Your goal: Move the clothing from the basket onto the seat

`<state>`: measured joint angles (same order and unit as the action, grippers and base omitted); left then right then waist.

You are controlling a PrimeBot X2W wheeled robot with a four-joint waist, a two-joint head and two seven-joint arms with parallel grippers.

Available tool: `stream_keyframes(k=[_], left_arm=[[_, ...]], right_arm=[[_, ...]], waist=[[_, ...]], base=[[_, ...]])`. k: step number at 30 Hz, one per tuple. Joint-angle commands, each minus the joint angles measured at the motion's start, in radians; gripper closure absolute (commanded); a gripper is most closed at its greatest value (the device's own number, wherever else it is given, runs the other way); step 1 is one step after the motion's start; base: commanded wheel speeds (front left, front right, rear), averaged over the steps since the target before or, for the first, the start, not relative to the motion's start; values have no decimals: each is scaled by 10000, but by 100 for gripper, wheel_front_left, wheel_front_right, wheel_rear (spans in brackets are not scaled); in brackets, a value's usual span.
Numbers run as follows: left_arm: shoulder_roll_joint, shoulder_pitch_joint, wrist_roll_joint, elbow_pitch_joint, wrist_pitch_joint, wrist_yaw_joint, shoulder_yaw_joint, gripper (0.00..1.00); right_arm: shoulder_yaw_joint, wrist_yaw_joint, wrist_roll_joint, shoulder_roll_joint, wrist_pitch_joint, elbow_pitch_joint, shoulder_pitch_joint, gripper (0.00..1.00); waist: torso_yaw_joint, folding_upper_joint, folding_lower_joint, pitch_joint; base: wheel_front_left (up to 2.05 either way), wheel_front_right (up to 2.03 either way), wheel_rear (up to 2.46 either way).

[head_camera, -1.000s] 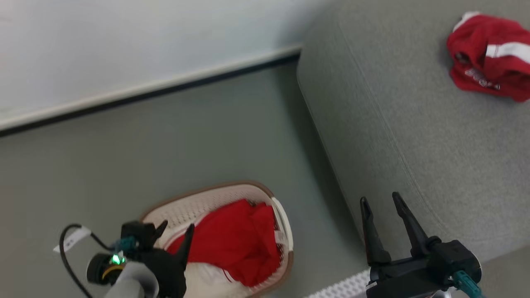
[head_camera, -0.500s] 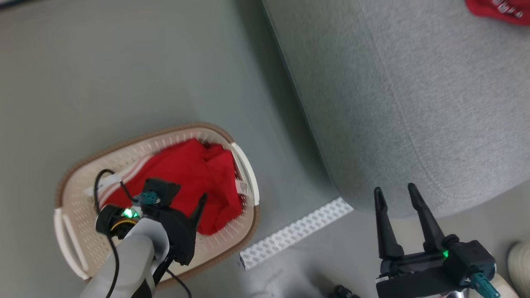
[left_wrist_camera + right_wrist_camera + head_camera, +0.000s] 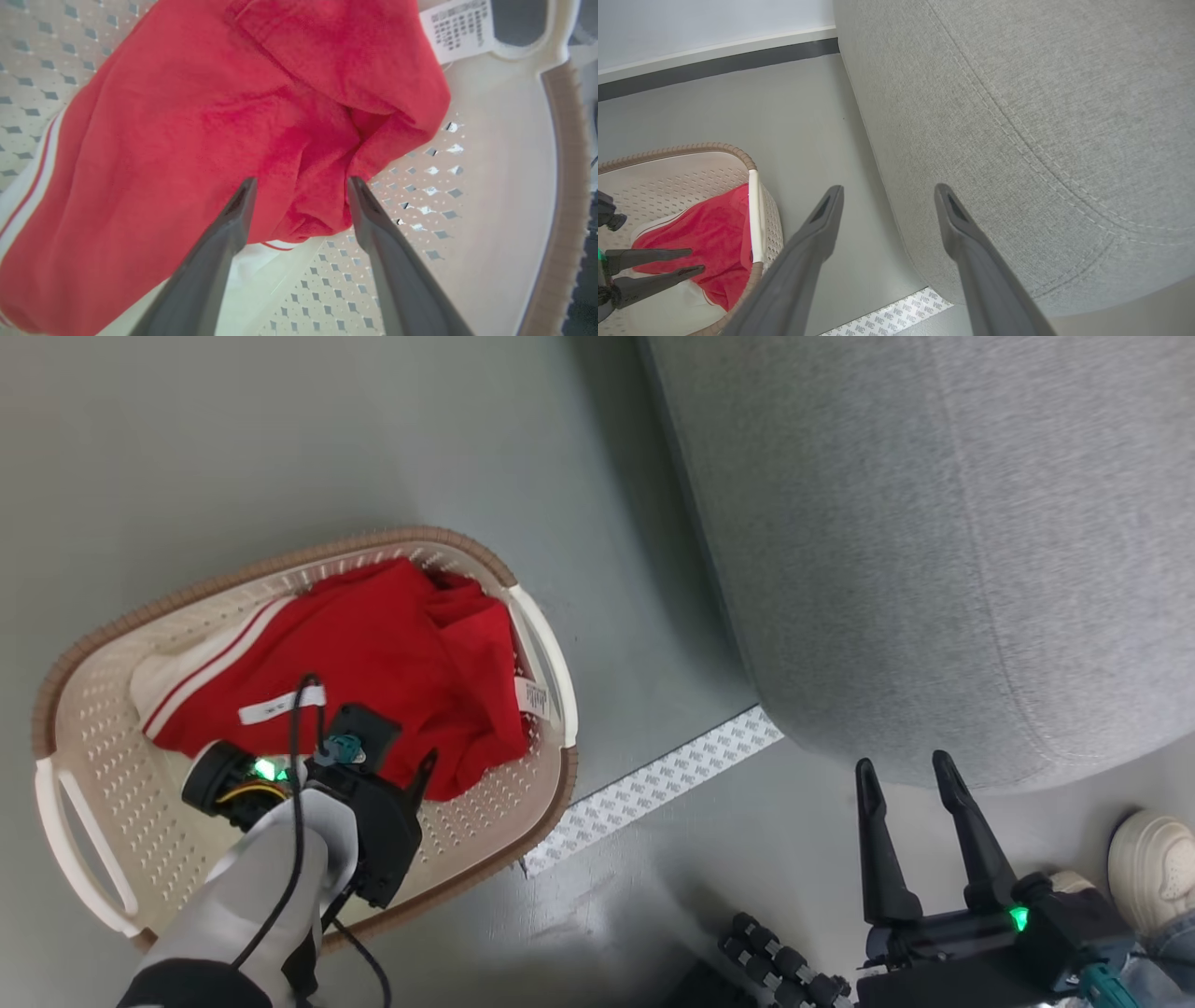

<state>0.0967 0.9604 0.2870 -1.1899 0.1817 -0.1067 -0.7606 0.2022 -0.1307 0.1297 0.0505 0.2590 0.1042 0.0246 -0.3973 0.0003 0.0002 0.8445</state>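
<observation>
The basket (image 3: 280,560), cream with a brown rim, stands on the floor at the left of the head view. Red clothing (image 3: 373,644) with white stripes lies crumpled inside it. My left gripper (image 3: 401,761) reaches down over the basket, open. In the left wrist view the left gripper (image 3: 301,179) has its fingertips on either side of a bunched fold of the clothing (image 3: 210,116), above the basket wall (image 3: 514,163). My right gripper (image 3: 903,763) hangs open and empty by the front corner of the grey seat (image 3: 934,523). The right wrist view shows the right gripper (image 3: 888,188) beside the seat (image 3: 1041,93).
A strip of white printed tape (image 3: 653,784) lies on the grey floor between basket and seat. A person's pale shoe (image 3: 1153,859) stands at the lower right. A dark ridged part (image 3: 784,961) sits at the bottom. A wall with a dark baseboard (image 3: 714,60) runs behind.
The head camera has tilted down, so the basket sits higher in the picture and the garment on the seat has left it. My left gripper has come down over the basket, above the red clothing.
</observation>
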Motion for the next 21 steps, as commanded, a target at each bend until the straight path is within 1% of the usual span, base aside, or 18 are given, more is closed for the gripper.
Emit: stream_keyframes(k=[1,5,11,12,15,18,21], left_arm=[[24,163,-136,-212,39,64,-136,0],[-67,359,-400,-490,112,358,-423,0],[-95,573,-815,-742,92,973,-871,0],[-95,573,-815,-742,92,973,-871,0],[-45,613,-1043,-829,138,1163,-1118,0],[-14,654,-1178,-897,32,1265,-1287,0],[-5,678,-1325,-928,-104,1458,-1444,0]], right_arm=[[-64,-1,104,-29,53,67,-198,0],[-110,-1,140,-29,52,210,-363,0],[-41,-1,216,-29,50,343,-623,0],[-41,-1,216,-29,50,343,-623,0],[-80,-1,326,-29,50,463,-718,0],[-101,-1,411,-29,51,557,-879,0],[-60,-1,507,-29,51,623,-1035,0]], waist=[[111,-3,-2,257],[209,-3,-2,435],[278,-3,-2,600],[278,-3,-2,600],[276,-3,-2,669],[262,-3,-2,733],[246,-3,-2,788]], base=[[0,0,0],[0,0,0],[0,0,0],[0,0,0],[0,0,0],[0,0,0],[0,0,0]])
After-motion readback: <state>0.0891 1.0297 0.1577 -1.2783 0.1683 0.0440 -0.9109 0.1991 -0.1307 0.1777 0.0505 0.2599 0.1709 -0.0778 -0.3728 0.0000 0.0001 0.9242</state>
